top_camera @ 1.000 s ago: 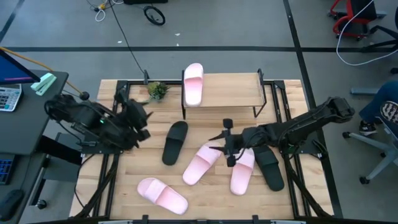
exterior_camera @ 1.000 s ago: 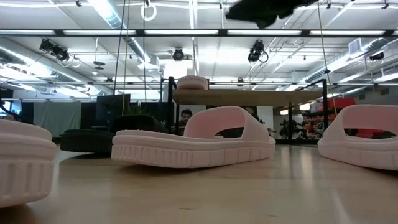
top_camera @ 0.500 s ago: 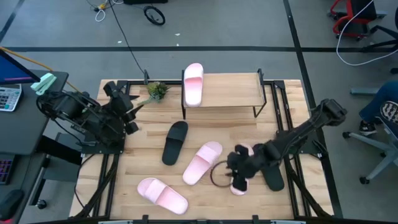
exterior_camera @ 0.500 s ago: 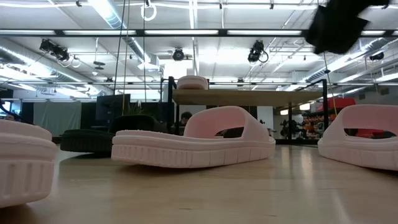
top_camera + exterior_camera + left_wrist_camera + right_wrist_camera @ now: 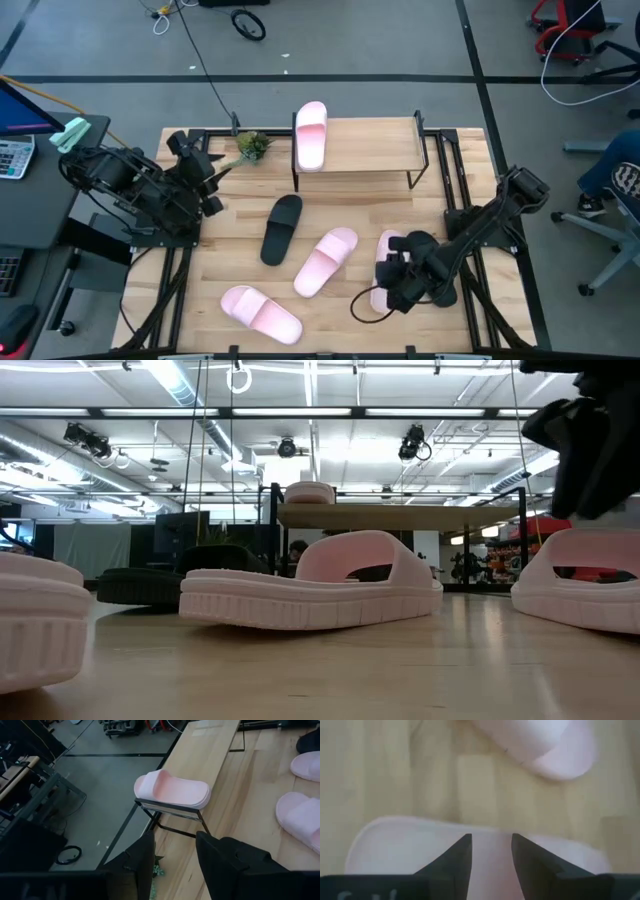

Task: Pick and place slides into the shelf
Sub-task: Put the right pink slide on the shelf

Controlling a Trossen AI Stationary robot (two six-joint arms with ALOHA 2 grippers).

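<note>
right gripper [image 5: 400,283], fingers slightly parted above pink slide [image 5: 485,852] far from shelf [image 5: 365,148]: best centred across strap.

Four pale pink slides [image 5: 311,135] [image 5: 325,262] [image 5: 261,313] [image 5: 388,262] and two black slides [image 5: 281,229] [image 5: 444,290] are seen. A light wooden top on a thin black frame marks the shelf [image 5: 370,146], and pale wood planks the bench [image 5: 240,270]. Both arms are coloured dark.

Right gripper [image 5: 398,285] low over pink slide [image 5: 387,262].
</note>
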